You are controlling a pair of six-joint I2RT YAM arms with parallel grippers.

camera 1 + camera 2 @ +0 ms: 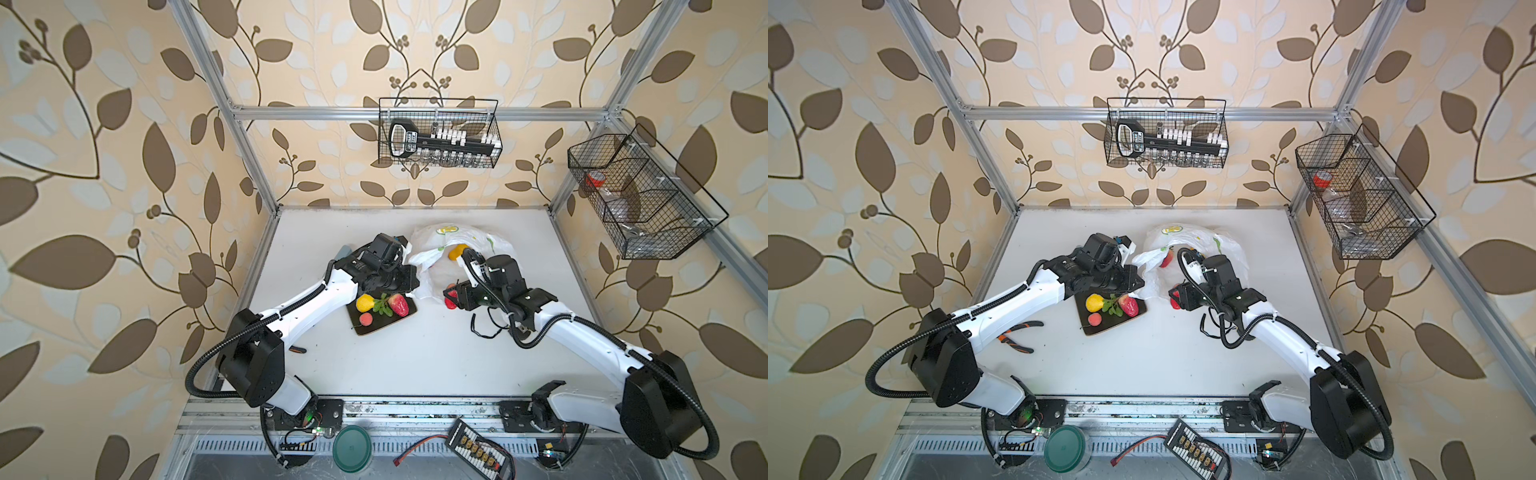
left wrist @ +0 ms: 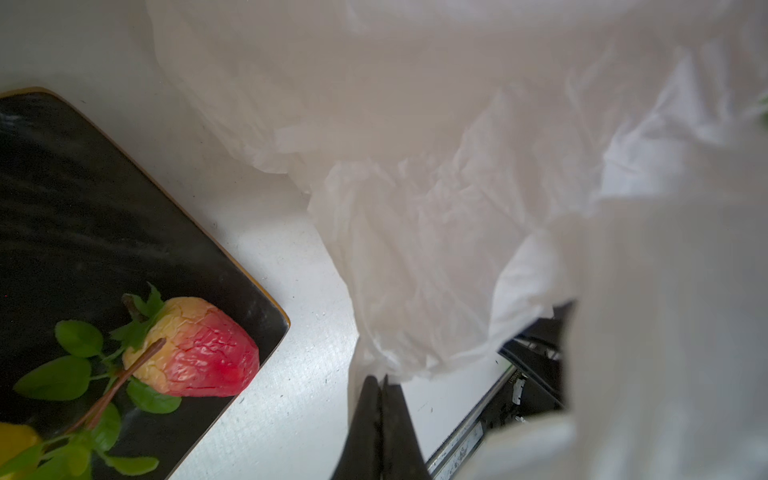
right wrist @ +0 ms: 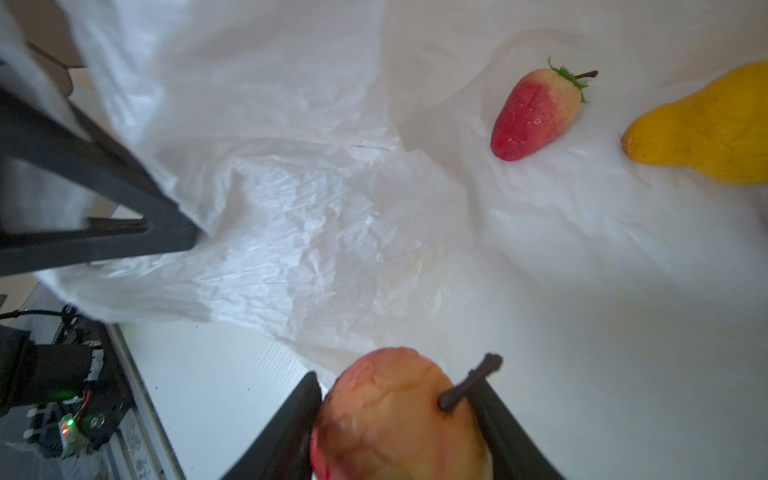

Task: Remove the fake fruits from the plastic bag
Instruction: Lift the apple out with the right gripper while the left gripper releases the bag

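Observation:
The plastic bag lies crumpled at the back of the table, and its mouth is held up. My left gripper is shut on the bag's edge next to the tray. Inside the bag lie a red strawberry and a yellow fruit. My right gripper holds a pink-orange fake fruit with a dark stem, just outside the bag's mouth. On the dark tray lie a yellow fruit, green leaves, a strawberry and a small peach.
Orange-handled pliers lie under my left arm. A loose black cable lies under my right arm. Two wire baskets hang on the walls. A green lid and a connector board sit past the front rail.

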